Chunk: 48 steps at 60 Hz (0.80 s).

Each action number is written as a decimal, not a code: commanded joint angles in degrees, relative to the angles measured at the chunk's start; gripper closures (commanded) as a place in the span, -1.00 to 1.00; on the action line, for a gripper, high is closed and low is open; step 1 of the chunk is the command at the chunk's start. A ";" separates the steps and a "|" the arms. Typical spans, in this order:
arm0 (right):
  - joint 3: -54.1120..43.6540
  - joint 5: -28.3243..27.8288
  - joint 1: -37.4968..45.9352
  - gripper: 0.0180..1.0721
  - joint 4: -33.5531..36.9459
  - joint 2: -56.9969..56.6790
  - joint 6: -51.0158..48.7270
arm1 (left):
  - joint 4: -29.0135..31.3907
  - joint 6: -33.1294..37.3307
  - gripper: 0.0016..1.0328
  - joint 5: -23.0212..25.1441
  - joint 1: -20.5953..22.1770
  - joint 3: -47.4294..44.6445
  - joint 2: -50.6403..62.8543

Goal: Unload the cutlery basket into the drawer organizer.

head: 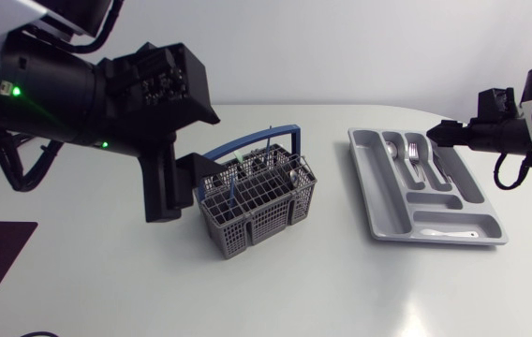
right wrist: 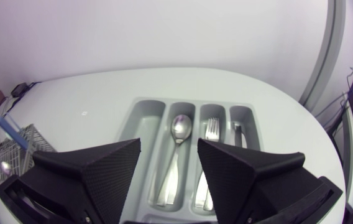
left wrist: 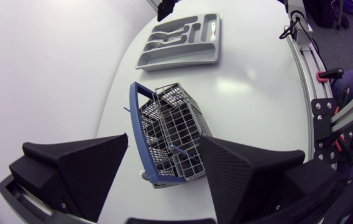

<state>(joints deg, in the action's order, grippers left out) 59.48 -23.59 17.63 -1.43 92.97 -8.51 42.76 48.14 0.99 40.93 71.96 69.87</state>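
1. Left arm (head: 69, 89) loomed nearest, filling the upper left of the head view; its left gripper (head: 166, 192) hung just left of the cutlery basket (head: 261, 201) at centre; the drawer organizer (head: 388, 201) lay at right, with the right gripper (head: 442, 133) over its upper right end.
2. Left wrist view: fingers (left wrist: 83, 168) were spread wide, grasping nothing; the basket sat ahead of them, cutlery still inside.
3. Right wrist view: both wedges stood released and empty; a spoon (right wrist: 178, 127), a fork (right wrist: 212, 129) and a third utensil (right wrist: 237, 130) lay in separate organizer compartments ahead.

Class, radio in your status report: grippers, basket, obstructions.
Left gripper open at cutlery basket, cutlery inside. Right gripper open over drawer organizer; spoon, fork, knife slotted. Nothing obstructing.
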 commanded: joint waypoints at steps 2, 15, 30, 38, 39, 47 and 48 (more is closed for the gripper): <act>-6.66 -3.56 -1.98 -0.33 1.52 -7.01 -4.14 | 0.57 2.75 -0.87 -0.38 1.26 -1.92 -0.52; -18.35 -8.13 -5.59 -0.33 1.87 -21.87 -11.17 | 0.74 4.15 -0.87 -0.38 2.84 -2.00 1.50; -27.76 -8.75 -10.51 -0.39 2.13 -31.27 -15.57 | -0.58 3.28 -0.81 -0.03 3.63 -4.99 2.29; -29.34 -8.66 -11.83 -0.39 2.13 -32.24 -16.10 | -2.86 0.55 -0.77 0.59 3.72 -7.45 2.38; -29.43 -8.66 -12.00 -0.39 2.13 -32.24 -16.10 | -2.95 0.29 -0.77 0.76 3.72 -7.54 2.38; -30.22 -8.22 -13.41 -0.39 1.87 -32.50 -16.71 | -4.71 -3.49 -0.73 1.64 1.96 -7.80 4.05; -30.30 -8.13 -13.76 -0.39 1.78 -32.59 -16.71 | -5.06 -4.02 -0.70 1.64 1.79 -7.72 4.31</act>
<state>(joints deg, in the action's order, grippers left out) 31.14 -31.81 4.99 0.23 61.06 -23.92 39.07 47.16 1.96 43.83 65.49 72.34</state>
